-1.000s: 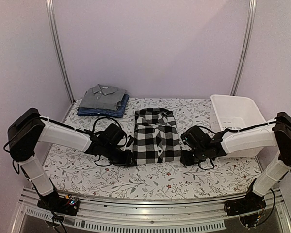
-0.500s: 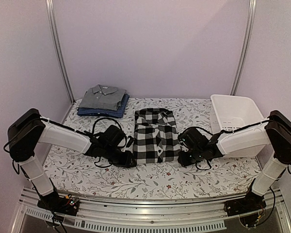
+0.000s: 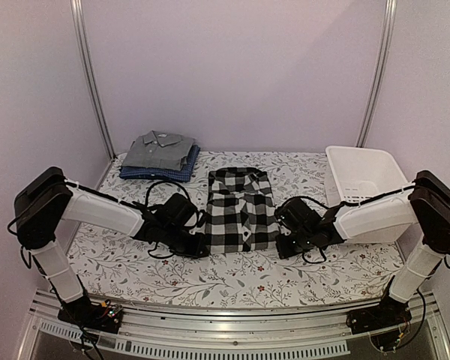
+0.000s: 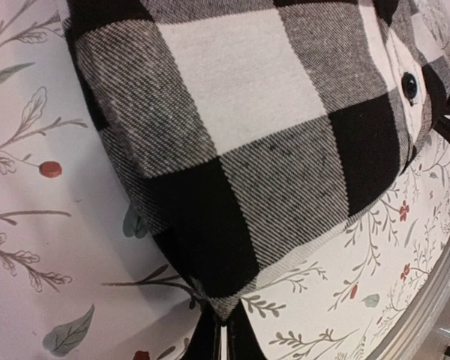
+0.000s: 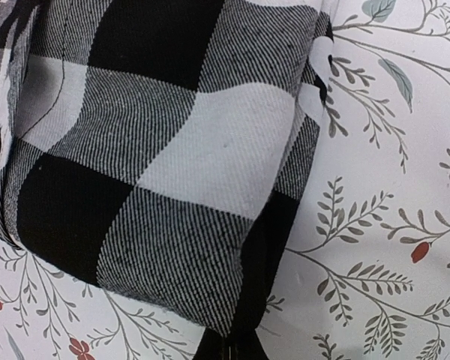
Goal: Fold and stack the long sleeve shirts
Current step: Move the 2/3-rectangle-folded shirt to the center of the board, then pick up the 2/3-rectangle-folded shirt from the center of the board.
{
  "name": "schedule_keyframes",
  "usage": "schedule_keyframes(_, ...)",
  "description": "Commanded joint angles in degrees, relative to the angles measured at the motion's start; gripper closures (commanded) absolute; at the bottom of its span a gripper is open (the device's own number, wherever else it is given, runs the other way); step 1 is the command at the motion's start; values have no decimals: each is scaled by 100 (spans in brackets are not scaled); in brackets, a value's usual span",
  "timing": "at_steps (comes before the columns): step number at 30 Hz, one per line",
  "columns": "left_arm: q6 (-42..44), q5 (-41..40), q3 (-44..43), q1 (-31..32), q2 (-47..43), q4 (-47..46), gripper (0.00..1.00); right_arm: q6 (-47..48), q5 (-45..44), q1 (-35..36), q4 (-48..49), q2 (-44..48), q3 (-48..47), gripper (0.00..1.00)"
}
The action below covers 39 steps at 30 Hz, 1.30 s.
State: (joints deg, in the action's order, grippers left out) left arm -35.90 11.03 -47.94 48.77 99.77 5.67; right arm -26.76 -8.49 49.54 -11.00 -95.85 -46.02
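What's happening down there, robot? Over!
Left end effector, right end effector shut on checked shirt near corners. Grey shirt stacked on blue shirt, far left. Nothing blocking.

Checked black-and-white shirt [image 3: 242, 210], grey shirt [image 3: 160, 150], blue shirt [image 3: 181, 172], white basket [image 3: 360, 169]

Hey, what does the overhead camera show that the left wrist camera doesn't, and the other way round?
Only overhead: the grey shirt stacked on the blue shirt, the white basket and the right arm. Only left wrist: the fine weave of the checked shirt, close up. Both: the checked shirt lying on the floral table.
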Motion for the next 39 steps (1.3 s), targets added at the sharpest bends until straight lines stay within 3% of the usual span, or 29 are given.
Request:
schedule_keyframes(1,-20,-67,2,118,-350,398,100,-13,0,203,-422,104,3,100)
schedule_keyframes(9,-366,-148,504,447,-1026,803,100,-491,175,792,-615,515,363,100)
schedule_keyframes(13,-612,-182,827,581,-1310,818,98,-868,214,969,-634,633,583,87)
schedule_keyframes(17,-709,-293,942,631,-1458,833,80,-962,176,970,-619,895,761,69)
schedule_keyframes(19,-706,-374,972,653,-1519,840,75,-926,139,970,-620,947,785,65)
schedule_keyframes(27,-451,-582,1002,755,-1594,807,68,-612,55,970,-403,562,615,66)
schedule_keyframes(39,-304,-823,889,872,-1008,451,69,-430,20,970,-288,102,375,78)
